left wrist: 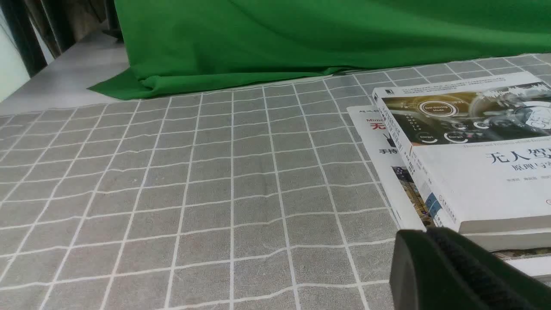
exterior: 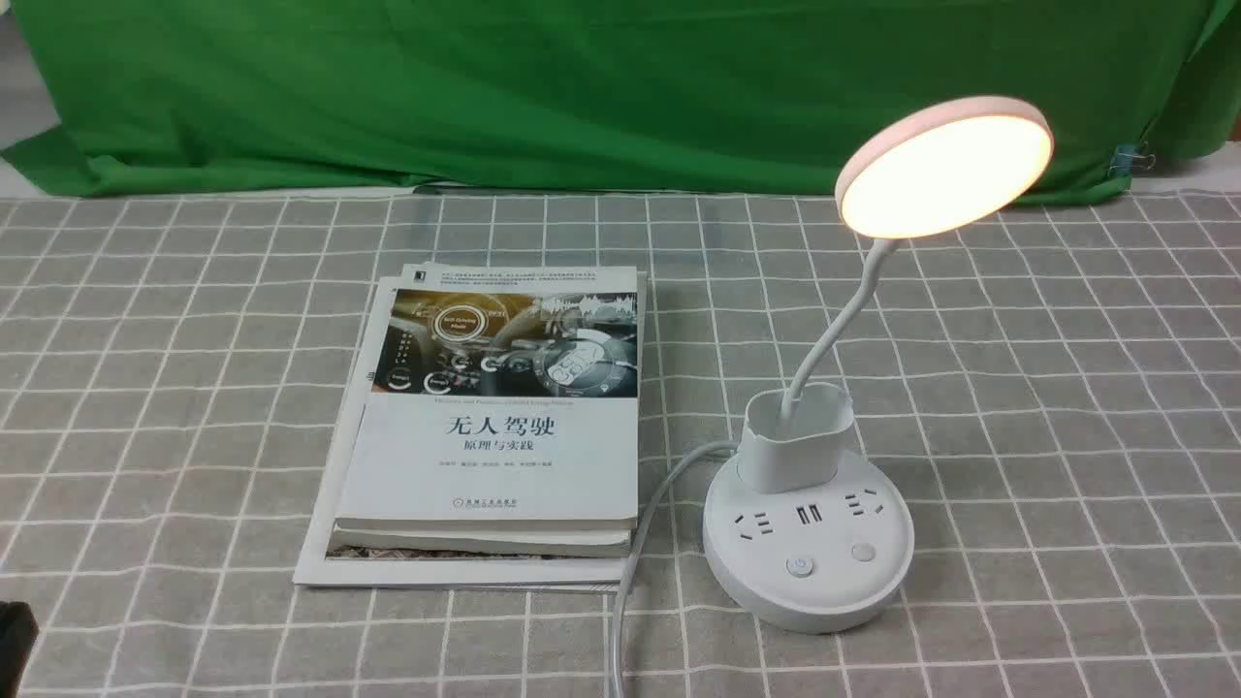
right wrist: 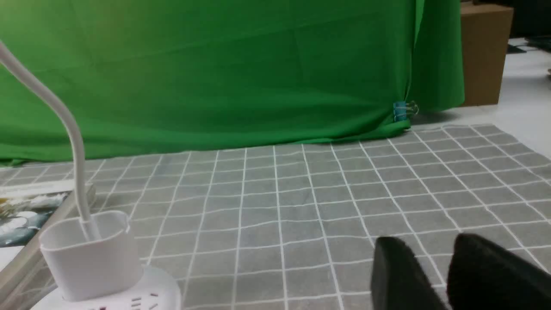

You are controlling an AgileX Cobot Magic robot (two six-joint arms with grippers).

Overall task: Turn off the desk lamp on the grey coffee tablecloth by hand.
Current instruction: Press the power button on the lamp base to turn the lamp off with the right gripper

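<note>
While one desk lamp (exterior: 795,448) glows: two buttons (exterior: 798,565), one book stack (exterior: 494,436) beside.

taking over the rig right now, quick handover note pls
Left gripper: beside the books; shut.
Right gripper: open, empty, near the lamp but not touching it.
Lamp: upright on the tablecloth, right of the books, lit.
Done: nothing yet.
Left: press the base's power button, probably the one marked with the symbol.
</note>
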